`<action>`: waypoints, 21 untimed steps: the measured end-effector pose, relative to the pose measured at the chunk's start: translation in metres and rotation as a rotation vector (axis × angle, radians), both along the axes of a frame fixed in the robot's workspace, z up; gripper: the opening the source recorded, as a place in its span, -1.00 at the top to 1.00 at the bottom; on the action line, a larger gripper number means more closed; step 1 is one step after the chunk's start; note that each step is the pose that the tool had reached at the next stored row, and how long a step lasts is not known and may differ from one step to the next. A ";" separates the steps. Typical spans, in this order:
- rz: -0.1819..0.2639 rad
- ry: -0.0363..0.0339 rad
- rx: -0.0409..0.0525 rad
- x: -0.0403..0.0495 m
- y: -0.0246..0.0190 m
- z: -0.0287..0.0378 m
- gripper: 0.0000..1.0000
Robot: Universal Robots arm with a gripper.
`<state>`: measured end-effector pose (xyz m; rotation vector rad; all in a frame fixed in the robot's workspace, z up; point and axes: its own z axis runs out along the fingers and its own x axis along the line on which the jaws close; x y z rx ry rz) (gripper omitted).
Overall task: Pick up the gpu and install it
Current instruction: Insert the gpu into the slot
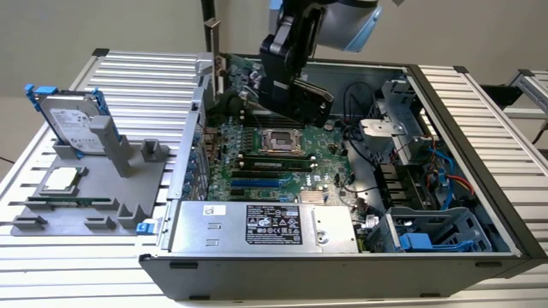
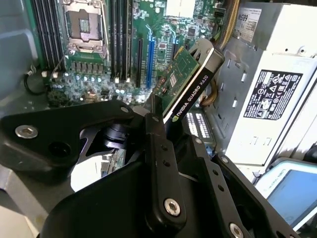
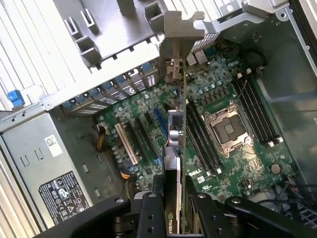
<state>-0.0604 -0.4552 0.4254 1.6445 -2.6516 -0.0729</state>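
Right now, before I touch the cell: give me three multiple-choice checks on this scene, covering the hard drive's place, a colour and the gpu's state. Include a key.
1. Where is the hard drive?
A. In a drive bay
B. On the gray fixture, outside the case
C. On the power supply

2. What colour are the hard drive's side rails?
A. Blue
B. Red
C. Yellow

3. What state is the gpu in?
A. Lying on the fixture
B. Seated in a slot
C. Clamped in the gripper, above the motherboard

Key:
1 B: it stands on the fixture at the exterior view's left.
2 A: blue shows along its edges.
3 C: both wrist views show the gripper pinching it, clear of the board.
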 end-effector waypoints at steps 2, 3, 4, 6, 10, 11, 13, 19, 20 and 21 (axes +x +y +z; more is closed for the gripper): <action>0.017 0.0000 0.0000 0.0000 0.0000 0.0000 1.00; 0.026 0.0000 0.0000 0.0000 0.0000 0.0000 1.00; 0.034 0.0000 0.0000 0.0000 0.0000 0.0000 1.00; 0.051 0.0000 0.0000 0.0000 0.0000 0.0000 1.00; 0.094 0.0000 0.0000 0.0000 0.0000 0.0000 1.00; 0.107 0.0000 0.0000 0.0000 0.0000 0.0000 1.00; 0.131 0.0000 0.0000 0.0000 0.0000 0.0000 1.00; 0.214 0.0000 0.0001 0.0000 0.0000 0.0000 1.00; 0.229 0.0000 0.0001 0.0000 0.0000 0.0000 1.00; 0.244 0.0001 0.0000 0.0000 0.0000 0.0000 1.00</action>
